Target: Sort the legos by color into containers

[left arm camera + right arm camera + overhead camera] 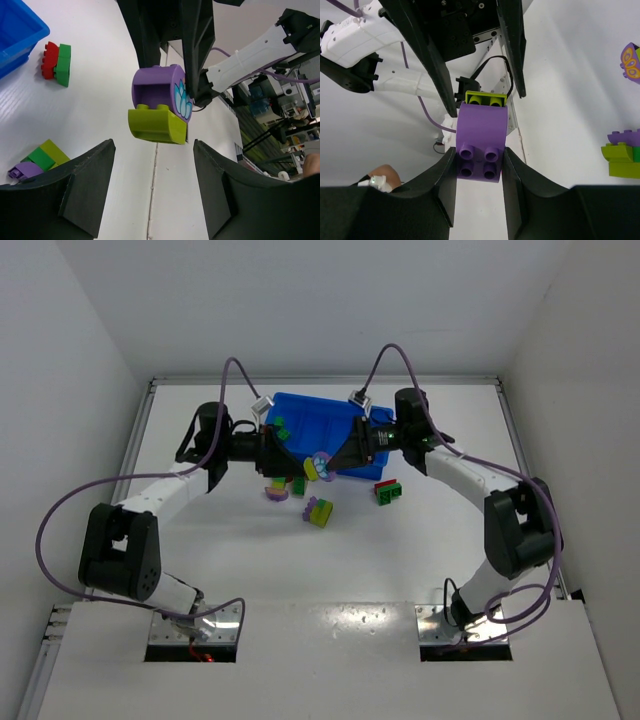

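Right pincer clamps the purple-and-lime brick pair aloft, nose to nose with the left pincer, jaws apart.

A white table is lying flat under the whole scene, with plain white walls standing around its left, far and right sides and a metal rail running along its edge. Beyond the table's edge in the left wrist view, blurred room clutter of stands and equipment is showing.

Tip to tip — left pincer spread wide, right pincer clamped on a purple brick.
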`<state>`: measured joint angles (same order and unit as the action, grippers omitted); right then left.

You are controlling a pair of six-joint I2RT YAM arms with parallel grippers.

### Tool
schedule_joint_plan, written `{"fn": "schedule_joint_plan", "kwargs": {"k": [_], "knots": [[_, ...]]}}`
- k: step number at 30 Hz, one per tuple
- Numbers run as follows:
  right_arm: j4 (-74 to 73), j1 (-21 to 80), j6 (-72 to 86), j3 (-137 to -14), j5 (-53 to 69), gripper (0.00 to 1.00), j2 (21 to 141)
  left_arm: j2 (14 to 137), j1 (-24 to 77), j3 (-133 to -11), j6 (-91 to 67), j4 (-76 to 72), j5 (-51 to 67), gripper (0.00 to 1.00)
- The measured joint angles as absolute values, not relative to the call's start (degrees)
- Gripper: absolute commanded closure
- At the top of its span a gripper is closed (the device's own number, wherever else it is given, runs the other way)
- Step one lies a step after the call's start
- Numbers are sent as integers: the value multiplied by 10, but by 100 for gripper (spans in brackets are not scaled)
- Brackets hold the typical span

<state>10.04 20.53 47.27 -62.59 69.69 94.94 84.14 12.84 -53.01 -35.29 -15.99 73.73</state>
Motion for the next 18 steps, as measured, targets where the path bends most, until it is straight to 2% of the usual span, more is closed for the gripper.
{"fn": "schedule_joint_plan", "kwargs": {"k": [5, 8, 9, 12, 15, 16, 18], "knots": [[105, 216, 477, -627, 698, 99, 951, 847, 136, -530, -352, -159, 736, 36], [107, 221, 478, -631, 699, 99, 959, 847, 142, -530, -349, -159, 736, 44], [107, 223, 479, -633, 699, 99, 962, 847, 143, -530, -348, -157, 736, 48], [110, 223, 473, -635, 704, 99, 970, 847, 145, -530, -348, -149, 737, 72], [113, 223, 470, -637, 706, 99, 972, 848, 145, -530, -349, -147, 736, 87], [114, 223, 469, -637, 707, 99, 973, 848, 145, -530, -349, -147, 737, 96], [114, 221, 468, -637, 707, 99, 973, 848, 145, -530, -347, -145, 737, 100]]}}
